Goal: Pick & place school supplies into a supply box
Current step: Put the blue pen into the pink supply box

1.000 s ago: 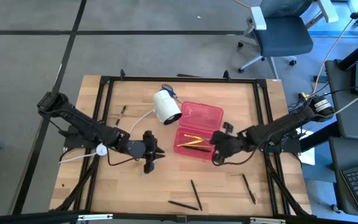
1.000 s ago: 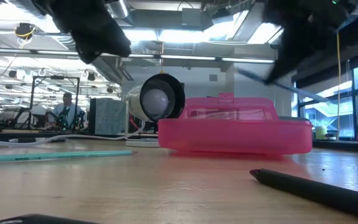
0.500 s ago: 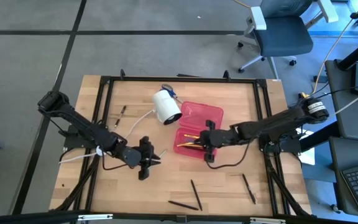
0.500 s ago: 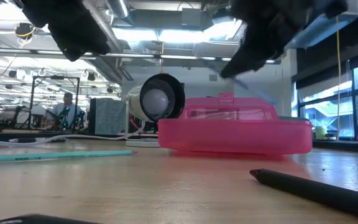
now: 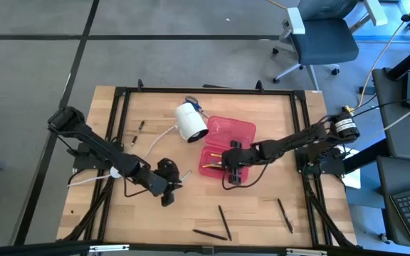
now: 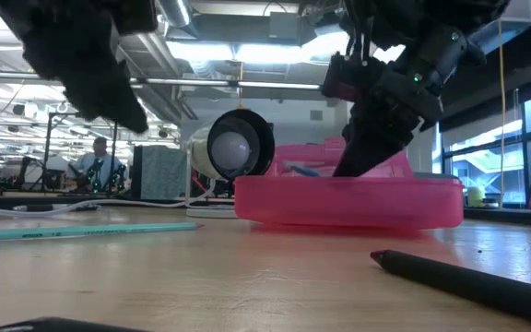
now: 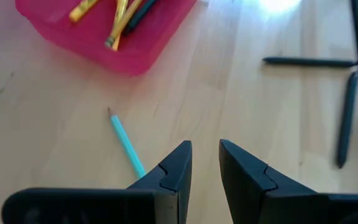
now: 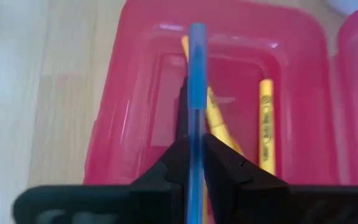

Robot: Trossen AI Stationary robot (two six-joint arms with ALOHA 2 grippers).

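**Blue pen held over the pink supply box**

The right gripper (image 8: 196, 163) is closed on a blue pen (image 8: 196, 93) and hangs over the open tray of the supply box (image 5: 223, 146), where yellow pencils (image 8: 265, 121) already lie. The left gripper (image 7: 205, 168) hovers above the wooden table (image 5: 262, 213), its fingers slightly apart and holding nothing, just beside a pale green pencil (image 7: 126, 142). Black pens (image 5: 223, 222) lie near the front edge.

Both arms matte black, jointed tubular links. Right arm (image 5: 312, 139): silver-ringed joint, thin black cable trailing. Left arm (image 5: 98, 149): white lamp cord beneath its forearm. Fingers (image 7: 166, 177) dark, wedge-shaped, angular.
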